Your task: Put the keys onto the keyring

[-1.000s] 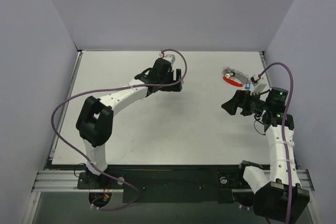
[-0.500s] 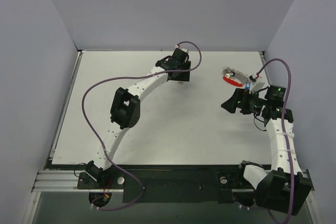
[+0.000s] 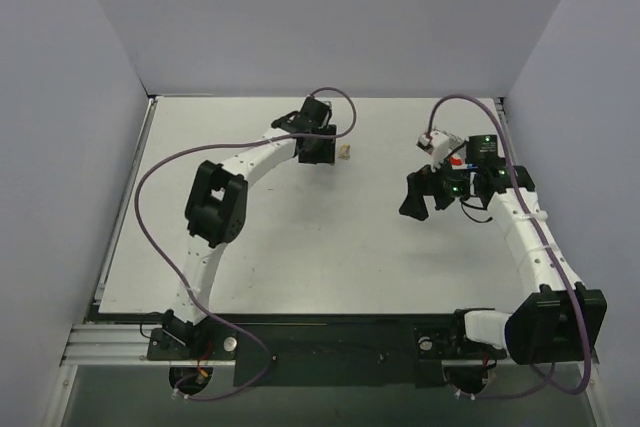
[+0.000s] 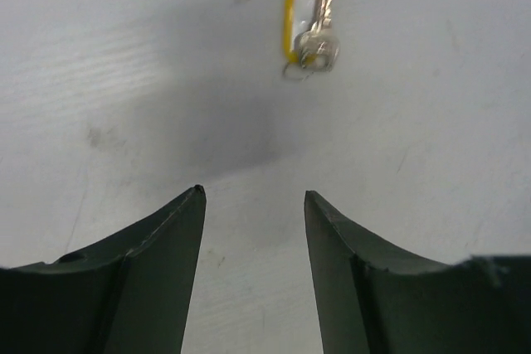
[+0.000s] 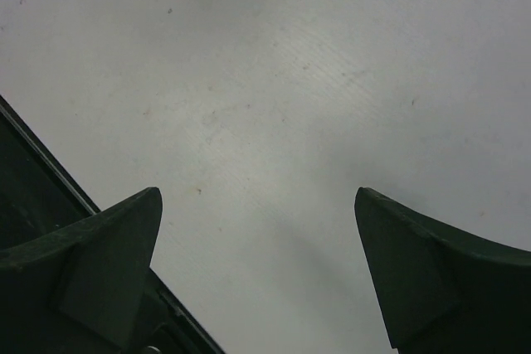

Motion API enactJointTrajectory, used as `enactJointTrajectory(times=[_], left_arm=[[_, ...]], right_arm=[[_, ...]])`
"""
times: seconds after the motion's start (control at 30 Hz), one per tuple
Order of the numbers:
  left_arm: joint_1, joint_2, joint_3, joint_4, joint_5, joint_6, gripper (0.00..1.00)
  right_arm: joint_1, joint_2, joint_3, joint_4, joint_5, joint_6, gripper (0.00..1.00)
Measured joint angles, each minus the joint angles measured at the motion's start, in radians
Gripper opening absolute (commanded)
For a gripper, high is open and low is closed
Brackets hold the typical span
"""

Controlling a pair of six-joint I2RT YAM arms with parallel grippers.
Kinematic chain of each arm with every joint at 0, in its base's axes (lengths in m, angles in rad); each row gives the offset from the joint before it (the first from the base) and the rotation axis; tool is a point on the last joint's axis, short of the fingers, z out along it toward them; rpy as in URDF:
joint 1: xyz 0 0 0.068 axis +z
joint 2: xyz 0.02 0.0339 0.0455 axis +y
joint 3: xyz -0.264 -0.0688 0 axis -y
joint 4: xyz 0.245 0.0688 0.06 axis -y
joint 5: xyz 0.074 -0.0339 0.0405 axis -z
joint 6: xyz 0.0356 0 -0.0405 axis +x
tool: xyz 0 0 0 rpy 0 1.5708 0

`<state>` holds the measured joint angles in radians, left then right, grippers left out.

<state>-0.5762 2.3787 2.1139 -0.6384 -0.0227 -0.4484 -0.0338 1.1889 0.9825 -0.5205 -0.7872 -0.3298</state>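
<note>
Yellow-tagged key is seen lying flat on the white table, just ahead of the left gripper and slightly right of its centre line, not touched. Left jaws are held partly apart with nothing between them. Right gripper is spread wide over bare table, nothing held. Part of a long, curved red item is glimpsed at the far right, tight beside the right wrist. The other keys and the keyring cannot be made out there and are likely covered by the arm.

Step judged: approach for pickup of the yellow key, threading not begun. The next move is judged to need a small shift right, a descent, and a closing on the thin tag edge; flat metal may slip.

No brand or writing is legible; the white insert in the tag is read as blank.
</note>
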Motion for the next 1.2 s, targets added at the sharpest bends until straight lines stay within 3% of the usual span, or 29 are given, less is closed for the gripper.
enactJointTrajectory(times=[0.1, 0.23, 0.47, 0.6, 0.83, 1.2], left_arm=[[0.027, -0.212, -0.301, 0.084, 0.002, 0.011, 0.77], [0.076, -0.558, -0.651, 0.224, 0.007, 0.016, 0.88], [0.264, -1.12, -1.054, 0.418, 0.072, 0.011, 0.92], [0.388, -1.324, -1.251, 0.432, 0.126, 0.01, 0.92], [0.418, -1.521, -1.419, 0.318, 0.194, 0.008, 0.92], [0.421, -1.659, -1.465, 0.287, 0.207, -0.048, 0.92]], right_arm=[[0.145, 0.095, 0.135, -0.069, 0.066, -0.211, 0.95], [0.242, 0.21, 0.271, -0.123, 0.158, -0.497, 0.95], [0.349, 0.54, 0.575, -0.145, 0.294, -0.703, 0.95], [0.375, 0.682, 0.682, -0.141, 0.325, -0.783, 0.88], [0.411, 0.892, 0.839, -0.135, 0.394, -0.902, 0.79], [0.422, 1.12, 1.151, -0.212, 0.344, -1.032, 0.5]])
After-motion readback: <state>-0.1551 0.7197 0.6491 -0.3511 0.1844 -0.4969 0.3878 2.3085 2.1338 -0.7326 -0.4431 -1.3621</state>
